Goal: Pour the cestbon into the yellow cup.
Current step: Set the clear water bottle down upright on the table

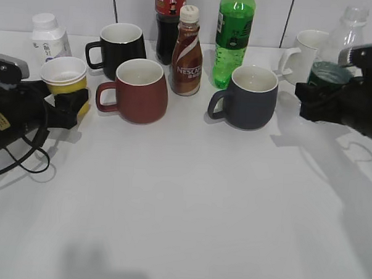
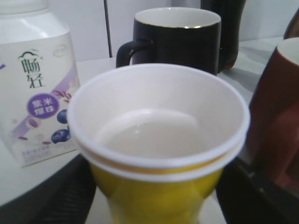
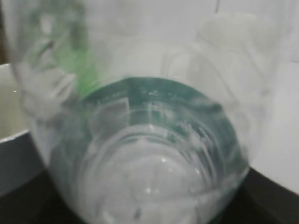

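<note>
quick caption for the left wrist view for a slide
Yellow cup between the left gripper's fingers, black mug behind.

Left arm enters low from the left edge, its tool (image 1: 69,103) level above the bench, jaws closed on either side of the yellow cup (image 1: 66,78). Right arm enters from the right edge, its tool (image 1: 317,96) level, jaws closed around the lower body of the upright cestbon (image 1: 339,50).

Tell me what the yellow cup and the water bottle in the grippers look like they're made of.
The yellow cup looks like paper: matte wall, thin rolled white rim, white lining. The cestbon bottle looks like thin clear plastic: see-through, ribbed, glossy, with a dark green label band.
</note>
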{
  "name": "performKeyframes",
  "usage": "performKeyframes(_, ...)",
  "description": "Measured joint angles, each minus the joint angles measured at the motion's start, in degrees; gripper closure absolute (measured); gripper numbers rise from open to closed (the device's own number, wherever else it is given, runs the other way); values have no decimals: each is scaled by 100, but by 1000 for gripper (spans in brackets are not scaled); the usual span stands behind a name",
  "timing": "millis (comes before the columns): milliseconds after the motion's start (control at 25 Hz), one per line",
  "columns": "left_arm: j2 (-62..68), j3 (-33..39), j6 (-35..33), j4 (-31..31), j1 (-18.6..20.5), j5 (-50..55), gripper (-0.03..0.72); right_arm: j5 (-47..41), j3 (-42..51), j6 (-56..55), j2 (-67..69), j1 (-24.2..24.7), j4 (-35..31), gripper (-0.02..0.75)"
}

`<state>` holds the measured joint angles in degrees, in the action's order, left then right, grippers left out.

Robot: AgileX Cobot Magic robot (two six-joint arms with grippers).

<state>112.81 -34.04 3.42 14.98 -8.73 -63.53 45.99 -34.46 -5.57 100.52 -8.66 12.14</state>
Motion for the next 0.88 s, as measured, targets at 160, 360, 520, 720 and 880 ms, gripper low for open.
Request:
performKeyframes(160, -141, 153, 0, -14, 0, 20, 97, 525, 0, 261, 453, 0, -328, 261)
performKeyframes(360, -310, 270, -5, -14, 0, 41, 97, 877, 7, 712, 799, 0, -702, 261)
performKeyframes(520, -327, 276, -5, -17, 0, 70, 97, 897, 7, 814, 854, 0, -771, 261)
performKeyframes(720, -327, 276, -5, -21, 0, 160, 97, 1062, 7, 954, 946, 0, -998, 261)
performKeyframes(880, -327, 276, -5, -21, 0, 294, 83, 1186, -70, 965, 1142, 0, -1025, 261)
